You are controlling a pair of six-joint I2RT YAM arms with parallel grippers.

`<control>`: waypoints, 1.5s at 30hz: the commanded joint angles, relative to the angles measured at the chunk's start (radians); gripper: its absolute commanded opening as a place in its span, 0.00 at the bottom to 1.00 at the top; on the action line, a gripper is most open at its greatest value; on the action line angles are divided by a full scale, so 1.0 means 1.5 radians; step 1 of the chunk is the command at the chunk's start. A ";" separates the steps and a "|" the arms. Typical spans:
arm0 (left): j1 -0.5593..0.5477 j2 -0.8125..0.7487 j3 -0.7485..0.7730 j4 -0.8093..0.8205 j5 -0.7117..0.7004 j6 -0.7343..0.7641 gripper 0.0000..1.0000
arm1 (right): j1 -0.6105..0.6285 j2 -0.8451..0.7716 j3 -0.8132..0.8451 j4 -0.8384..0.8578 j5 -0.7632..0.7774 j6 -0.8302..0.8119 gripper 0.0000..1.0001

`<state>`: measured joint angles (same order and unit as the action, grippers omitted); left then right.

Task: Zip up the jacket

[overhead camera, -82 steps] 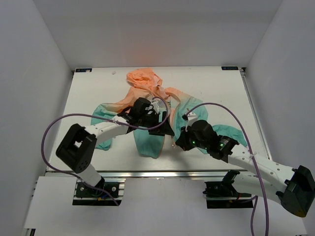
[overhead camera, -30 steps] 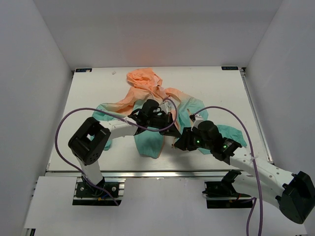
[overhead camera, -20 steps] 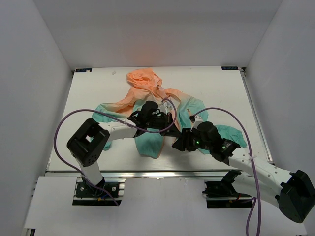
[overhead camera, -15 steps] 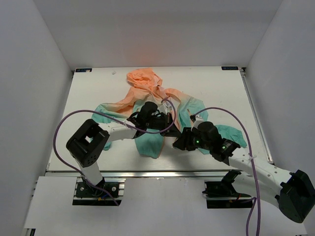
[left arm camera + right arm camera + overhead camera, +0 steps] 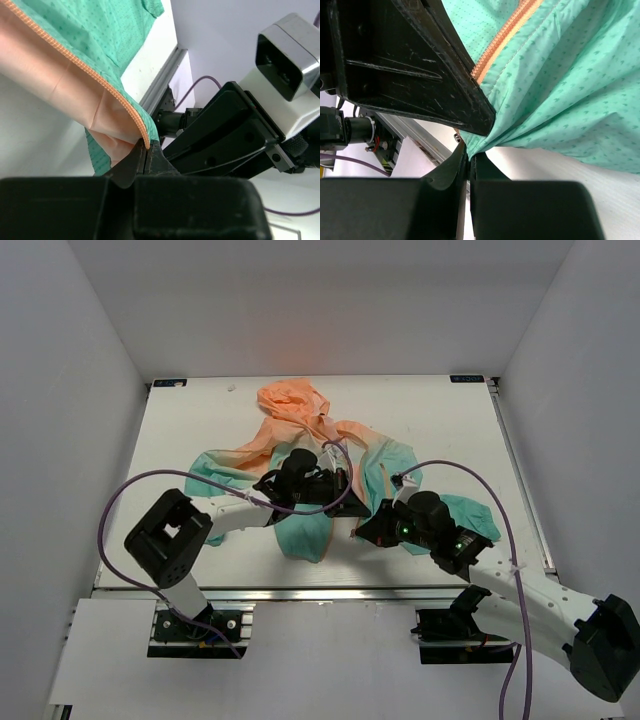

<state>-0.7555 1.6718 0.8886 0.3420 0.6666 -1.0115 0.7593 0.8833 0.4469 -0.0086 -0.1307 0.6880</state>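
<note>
The jacket (image 5: pixel 290 405) lies in the middle of the overhead frame, hood toward the top. It looks like thin, soft, probably slippery cloth, best pinched at the stiffer zipper (image 5: pixel 75 65) edge. The left gripper (image 5: pixel 146 148) is closed on that edge's end, and the right gripper (image 5: pixel 468 151) is closed on the teal hem.

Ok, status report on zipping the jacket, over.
Left gripper shut on the jacket at its zipper edge. Right gripper shut on the teal hem corner. Front open, not zipped. Grippers crowded together, nothing else in the way.
</note>
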 commanded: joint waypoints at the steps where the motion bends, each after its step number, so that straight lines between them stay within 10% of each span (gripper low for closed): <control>1: -0.003 -0.049 0.004 -0.034 -0.067 0.022 0.00 | -0.001 -0.016 -0.005 0.025 -0.027 -0.013 0.00; 5: -0.003 -0.030 0.092 -0.175 -0.074 0.102 0.15 | -0.002 -0.033 0.005 -0.002 -0.024 -0.038 0.00; 10: -0.003 -0.062 0.128 -0.444 -0.182 0.212 0.98 | -0.028 -0.032 0.064 -0.164 0.042 -0.084 0.00; 21: -0.005 -0.117 0.076 -0.703 -0.353 0.318 0.95 | -0.096 -0.013 0.072 -0.223 0.006 -0.142 0.00; 45: -0.092 0.030 0.143 -0.720 -0.489 0.270 0.79 | -0.115 -0.003 0.051 -0.231 0.023 -0.142 0.00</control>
<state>-0.8745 1.7042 1.0779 -0.7467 -0.0235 -0.5732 0.5949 0.8783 0.5159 -0.3618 -0.1043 0.4828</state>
